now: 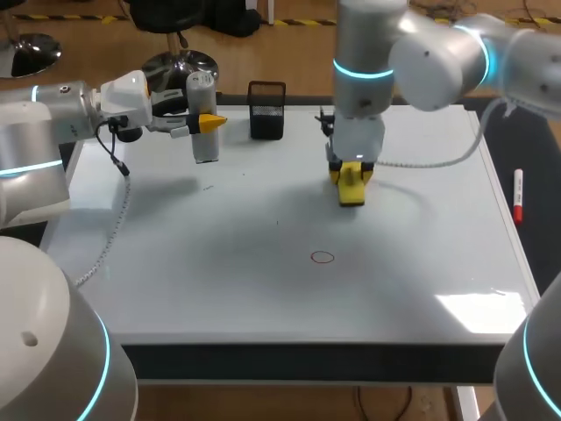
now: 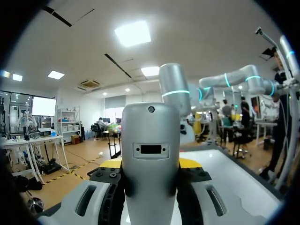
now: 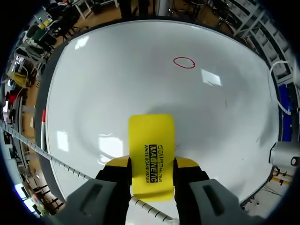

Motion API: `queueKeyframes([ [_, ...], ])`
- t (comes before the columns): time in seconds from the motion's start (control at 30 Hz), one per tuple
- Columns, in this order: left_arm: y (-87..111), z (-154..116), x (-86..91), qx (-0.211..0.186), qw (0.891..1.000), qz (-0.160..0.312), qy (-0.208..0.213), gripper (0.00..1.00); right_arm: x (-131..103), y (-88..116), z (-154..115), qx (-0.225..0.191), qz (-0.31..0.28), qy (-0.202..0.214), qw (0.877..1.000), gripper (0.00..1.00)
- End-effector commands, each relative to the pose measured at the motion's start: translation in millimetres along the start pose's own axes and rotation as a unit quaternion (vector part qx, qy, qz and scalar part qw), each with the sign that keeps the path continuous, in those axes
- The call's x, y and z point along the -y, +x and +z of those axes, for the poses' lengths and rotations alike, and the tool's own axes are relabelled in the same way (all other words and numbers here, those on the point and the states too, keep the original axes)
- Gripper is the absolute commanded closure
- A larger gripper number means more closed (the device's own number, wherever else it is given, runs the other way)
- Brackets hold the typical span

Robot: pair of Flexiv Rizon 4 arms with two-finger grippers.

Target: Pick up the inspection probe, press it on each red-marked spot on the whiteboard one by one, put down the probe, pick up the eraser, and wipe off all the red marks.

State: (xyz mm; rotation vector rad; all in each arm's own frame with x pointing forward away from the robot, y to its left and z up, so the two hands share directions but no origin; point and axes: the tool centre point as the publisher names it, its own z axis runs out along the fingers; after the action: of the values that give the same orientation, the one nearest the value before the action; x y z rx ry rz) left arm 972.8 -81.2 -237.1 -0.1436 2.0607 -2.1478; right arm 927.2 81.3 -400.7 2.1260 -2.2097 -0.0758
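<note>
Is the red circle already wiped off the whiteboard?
No, the thin red circle is intact on the white whiteboard, ahead of the yellow rectangular eraser in the right gripper.

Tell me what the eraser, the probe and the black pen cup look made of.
Eraser: likely moulded plastic, bright yellow, smooth, with printed lettering; its wiping face is hidden.
Probe: smooth silver-grey satin shell with soft highlights, painted plastic or metal, unclear which.
Pen cup: probably black metal mesh, since its walls show a fine see-through grid.
</note>
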Motion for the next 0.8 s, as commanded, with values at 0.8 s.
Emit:
queueKeyframes([
  [0.8,0.2,0.1,0.5,0.000,1.000,0.001,0.001,1.00,72.6,56.5,-30.3,-0.001,0.023,0.001,1.000,1.00],
])
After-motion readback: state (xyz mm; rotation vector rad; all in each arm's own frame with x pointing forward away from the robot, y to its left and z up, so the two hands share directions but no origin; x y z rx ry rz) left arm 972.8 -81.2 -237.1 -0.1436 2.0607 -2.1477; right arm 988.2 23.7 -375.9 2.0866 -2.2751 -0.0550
